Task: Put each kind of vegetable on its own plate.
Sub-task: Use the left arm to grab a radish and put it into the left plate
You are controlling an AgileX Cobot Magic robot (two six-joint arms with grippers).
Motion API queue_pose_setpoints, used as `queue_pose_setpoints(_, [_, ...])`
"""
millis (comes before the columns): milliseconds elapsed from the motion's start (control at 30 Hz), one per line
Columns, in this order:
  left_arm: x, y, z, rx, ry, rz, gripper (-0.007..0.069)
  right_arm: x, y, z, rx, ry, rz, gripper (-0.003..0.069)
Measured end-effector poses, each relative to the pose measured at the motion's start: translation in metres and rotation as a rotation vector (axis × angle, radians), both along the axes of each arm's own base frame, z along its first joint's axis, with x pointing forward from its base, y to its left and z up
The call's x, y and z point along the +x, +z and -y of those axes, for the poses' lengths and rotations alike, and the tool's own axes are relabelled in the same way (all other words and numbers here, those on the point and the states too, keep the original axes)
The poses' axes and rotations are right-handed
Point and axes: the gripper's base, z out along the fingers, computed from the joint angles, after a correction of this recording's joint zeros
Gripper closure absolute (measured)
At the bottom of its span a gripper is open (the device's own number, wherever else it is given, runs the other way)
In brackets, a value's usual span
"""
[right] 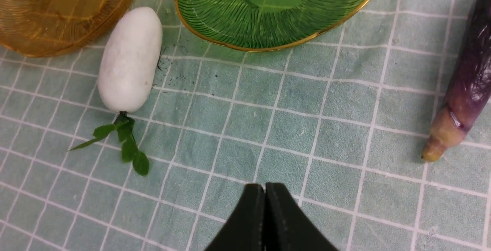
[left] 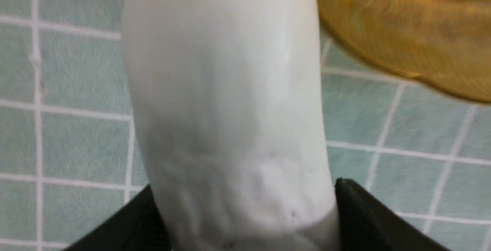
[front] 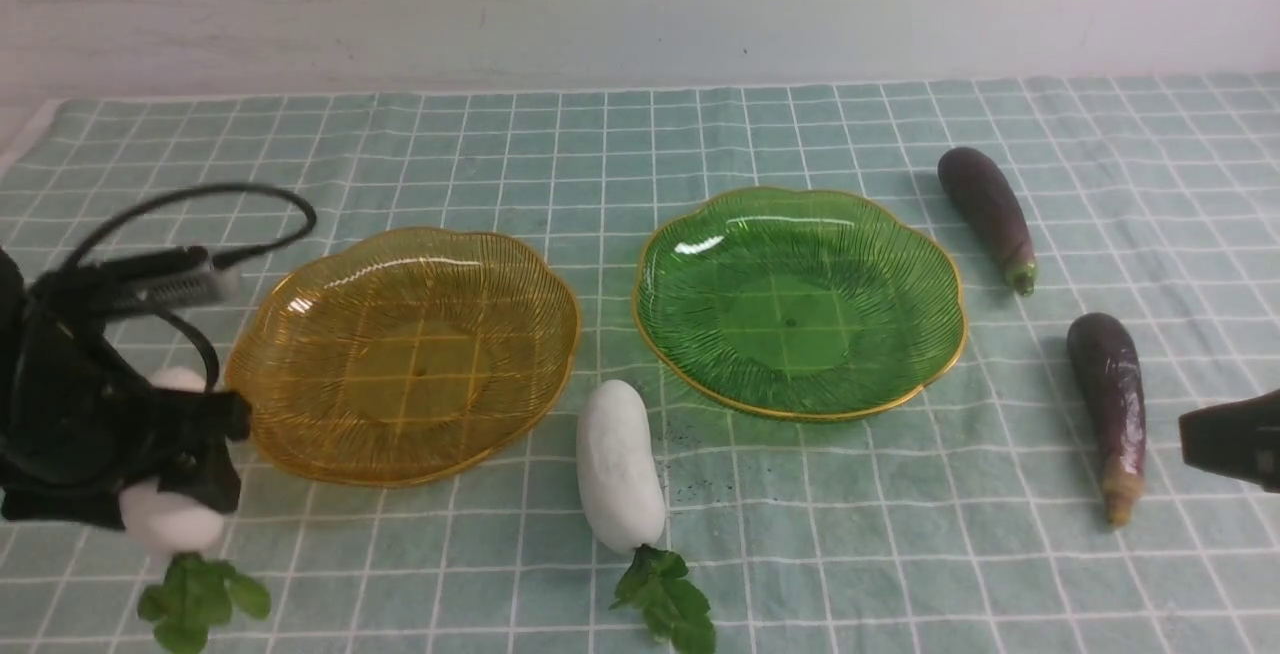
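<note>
At the near left, the black left gripper (front: 180, 469) is clamped across a stubby white radish (left: 226, 109), with a black finger (left: 126, 224) pressed against either side of its thick body. The radish's green leafy top sticks out below the gripper toward the near edge. This radish is just left of the near-left rim of the amber plate. It is lifted clear of the cloth.

Near the centre, a second stubby white radish (front: 620, 464) lies on the teal white-checked tablecloth (front: 850, 534). Its leaves point near and its rounded far end lies between the two plates, well apart from both grippers.

At the near right edge, the black right gripper (right: 264, 201) hangs over bare cloth with its fingertips pressed together, holding nothing. Just to its left, not touching it, lies a slim dark purple eggplant with a tan stem end (front: 1110, 399), stem pointing near.

Farther back sit an amber-yellow ribbed plastic plate with a scalloped gold rim (front: 405, 354) on the left and a green ribbed plastic plate (front: 800, 304) to its right. Farthest, a dark purple eggplant with a green stem end (front: 985, 209) lies just right of the green plate's far rim.
</note>
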Motion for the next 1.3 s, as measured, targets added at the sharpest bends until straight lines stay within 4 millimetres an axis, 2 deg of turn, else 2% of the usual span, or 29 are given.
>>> queue_pose_setpoints(67, [0.007,0.029,0.014,-0.024,-0.090,0.135,0.0165,0.000,0.000,0.000,0.001,-0.003,0.004,0.0673])
queue_pose_setpoints(133, [0.012,0.038,0.021,-0.042,-0.121,0.196,0.0165,0.001,0.001,0.000,0.002,-0.006,0.009,0.0673])
queue_pose_setpoints(167, [0.023,0.049,0.033,-0.077,-0.146,0.283,0.0165,0.002,0.001,0.000,0.002,-0.012,0.017,0.0673])
queue_pose_setpoints(200, [0.028,0.050,0.041,-0.097,-0.158,0.309,0.0165,0.002,0.001,0.001,0.004,-0.016,0.024,0.0673])
queue_pose_setpoints(300, [0.045,0.045,0.050,-0.100,-0.178,0.335,0.0165,0.003,0.002,0.001,0.006,-0.022,0.034,0.0673])
queue_pose_setpoints(333, [0.053,0.039,0.052,-0.091,-0.185,0.325,0.0165,0.003,0.002,0.001,0.007,-0.025,0.037,0.0673])
queue_pose_setpoints(367, [0.068,0.020,0.053,-0.070,-0.180,0.276,0.0165,0.003,0.002,0.001,0.007,-0.026,0.039,0.0673])
queue_pose_setpoints(400, [0.071,0.016,0.053,-0.066,-0.176,0.264,0.0165,0.003,0.002,0.001,0.007,-0.026,0.039,0.0673])
queue_pose_setpoints(500, [0.087,-0.012,0.049,-0.016,-0.164,0.181,0.0165,0.003,0.002,0.001,0.005,-0.024,0.040,0.0673])
queue_pose_setpoints(600, [0.095,-0.024,0.047,0.024,-0.174,0.148,0.0158,0.003,0.002,0.001,0.005,-0.023,0.040,0.0673])
queue_pose_setpoints(667, [0.098,-0.024,0.045,0.044,-0.183,0.149,0.0125,0.003,0.002,0.001,0.005,-0.023,0.040,0.0673])
queue_pose_setpoints(800, [0.103,-0.008,0.047,0.031,-0.168,0.151,0.0033,0.003,0.002,0.001,0.003,-0.020,0.039,0.0673])
queue_pose_setpoints(933, [0.103,0.009,0.057,-0.011,-0.175,0.113,0.0027,0.003,0.002,0.001,0.004,-0.017,0.035,0.0673])
queue_pose_setpoints(967, [0.103,0.011,0.062,-0.023,-0.182,0.103,0.0043,0.003,0.002,0.001,0.004,-0.016,0.033,0.0673])
queue_pose_setpoints(1033, [0.099,0.018,0.075,-0.049,-0.214,0.076,0.0121,0.002,0.002,0.000,0.004,-0.013,0.029,0.0673])
queue_pose_setpoints(1100, [0.094,0.020,0.092,-0.060,-0.263,0.048,0.0246,0.002,0.002,0.000,0.004,-0.011,0.026,0.0673])
queue_pose_setpoints(1133, [0.089,0.020,0.105,-0.063,-0.302,0.030,0.0326,0.002,0.002,0.000,0.004,-0.011,0.025,0.0673])
queue_pose_setpoints(1167, [0.079,0.019,0.130,-0.073,-0.377,0.002,0.0510,0.002,0.001,0.000,0.004,-0.009,0.023,0.0673])
queue_pose_setpoints(1200, [0.078,0.019,0.133,-0.073,-0.385,-0.002,0.0522,0.002,0.001,0.000,0.004,-0.009,0.023,0.0673])
queue_pose_setpoints(1233, [0.071,0.018,0.153,-0.078,-0.435,-0.012,0.0580,0.002,0.001,0.000,0.004,-0.009,0.023,0.0673])
queue_pose_setpoints(1300, [0.058,0.016,0.182,-0.090,-0.497,-0.026,0.0617,0.002,0.001,0.000,0.005,-0.009,0.023,0.0673])
